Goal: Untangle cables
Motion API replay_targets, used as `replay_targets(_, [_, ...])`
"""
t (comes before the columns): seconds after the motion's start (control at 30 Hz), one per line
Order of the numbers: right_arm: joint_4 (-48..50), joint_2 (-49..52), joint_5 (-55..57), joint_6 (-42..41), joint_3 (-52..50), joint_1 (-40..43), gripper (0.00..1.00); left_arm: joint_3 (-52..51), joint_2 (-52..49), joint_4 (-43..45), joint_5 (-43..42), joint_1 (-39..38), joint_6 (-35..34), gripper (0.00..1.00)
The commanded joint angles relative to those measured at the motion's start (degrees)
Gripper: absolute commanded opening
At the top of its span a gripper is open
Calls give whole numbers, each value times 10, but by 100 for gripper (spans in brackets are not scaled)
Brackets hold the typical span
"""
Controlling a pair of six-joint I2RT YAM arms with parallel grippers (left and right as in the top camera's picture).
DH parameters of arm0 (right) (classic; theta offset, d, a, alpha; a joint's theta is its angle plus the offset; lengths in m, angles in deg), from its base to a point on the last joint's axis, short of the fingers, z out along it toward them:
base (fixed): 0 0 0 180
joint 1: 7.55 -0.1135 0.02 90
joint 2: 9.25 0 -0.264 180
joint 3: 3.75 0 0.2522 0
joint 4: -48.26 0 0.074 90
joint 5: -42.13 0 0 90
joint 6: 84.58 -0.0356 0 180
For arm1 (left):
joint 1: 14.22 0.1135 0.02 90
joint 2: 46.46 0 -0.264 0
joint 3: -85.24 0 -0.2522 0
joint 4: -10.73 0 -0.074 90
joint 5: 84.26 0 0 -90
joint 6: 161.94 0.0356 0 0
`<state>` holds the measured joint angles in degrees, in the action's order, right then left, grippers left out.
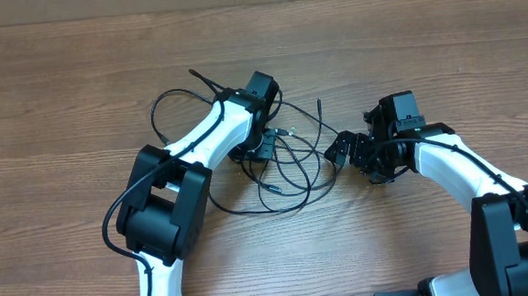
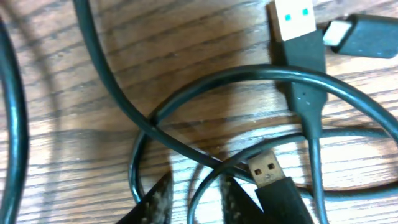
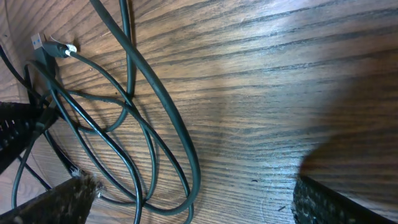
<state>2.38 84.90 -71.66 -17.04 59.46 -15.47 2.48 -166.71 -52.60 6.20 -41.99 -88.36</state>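
the cables (image 2: 249, 71) are thin, black and rubbery. they lie in a loose knot of overlapping loops on the wooden counter (image 1: 77, 86), midway between the 2 arms. up close, a silver usb plug (image 2: 267, 167) lies beside the left fingers (image 2: 155, 202). a blue-tongued plug (image 2: 291, 17) sits further out, next to a third plug (image 2: 367, 34) cut off by the frame edge. the left fingers hang low over the knot, a narrow way apart, and 1 strand curves through the gap unpinched. the right fingers (image 3: 68, 199) stand wide apart at the knot's right edge, holding nothing, with loops just beside 1 of them. from overhead, the left arm (image 1: 208, 138) hides part of the knot. which strand joins which plug is hard to follow.
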Motion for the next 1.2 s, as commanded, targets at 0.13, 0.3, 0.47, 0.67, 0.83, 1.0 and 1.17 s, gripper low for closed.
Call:
replay_targets(0.13, [4,1,-3,-1,16,2,100,-92,-32,80,0,-2,-3,30])
replay_targets(0.3, [3,1,-3,-1,16,2,100,-99,-32,84,0,-1,-3,29])
replay_targets(0.47, [3,1,-3,-1,16,2,100,-111,-32,107,-2,-5,17,18])
replay_targets(0.67, [3,1,-3,-1,16,2,100,-132,-32,129,0,-18,47,4])
replay_targets(0.83, [3,1,-3,-1,16,2,100,-91,-27,74,6,-16,94,4])
replay_targets(1.0, [3,1,-3,-1,16,2,100,-11,-19,-8,6,-15,95,4])
replay_targets(1.17, [4,1,-3,-1,16,2,100,64,2,-79,-24,-15,78,4])
